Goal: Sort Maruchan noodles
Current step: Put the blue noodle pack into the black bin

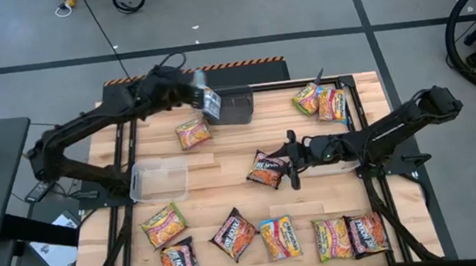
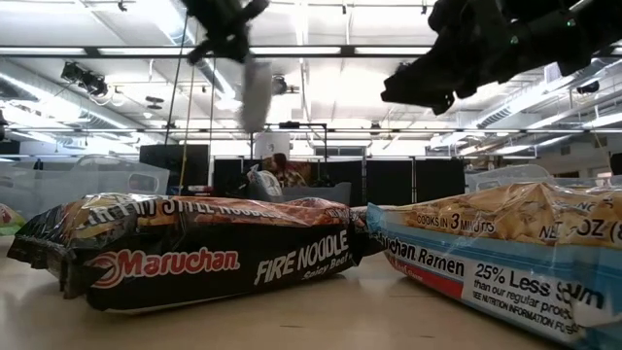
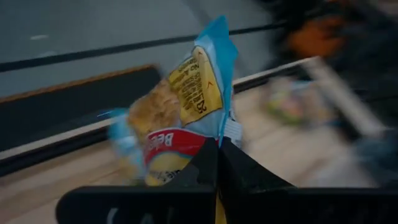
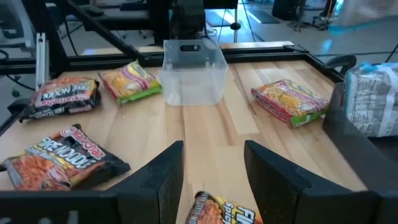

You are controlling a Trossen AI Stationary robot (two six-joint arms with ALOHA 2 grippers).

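Note:
My left gripper (image 1: 206,99) is raised at the table's far side, shut on a blue-edged Maruchan noodle packet (image 3: 180,118). The packet hangs beside the dark grey bin (image 1: 235,107). In the low view the packet (image 2: 256,92) dangles below the gripper (image 2: 228,34). My right gripper (image 1: 291,158) stands open at mid-table. Its fingers are just right of a dark Fire Noodle packet (image 1: 266,170) that lies flat on the wood. That packet's end (image 4: 221,211) shows between the open fingers, and I see no touch. My left gripper pinches the blue-edged packet by one edge seam (image 3: 219,142) between its two shut fingers. The packet is lifted clear of the table and stands edge-on out of the fingertips. In the low view it hangs below the gripper.
A clear tub (image 1: 159,178) sits left of centre. Loose packets lie about the table: one (image 1: 192,134) near the bin, two (image 1: 322,102) at the far right, and several along the near edge (image 1: 233,235). Black frame rails (image 1: 371,137) run along both sides of the table.

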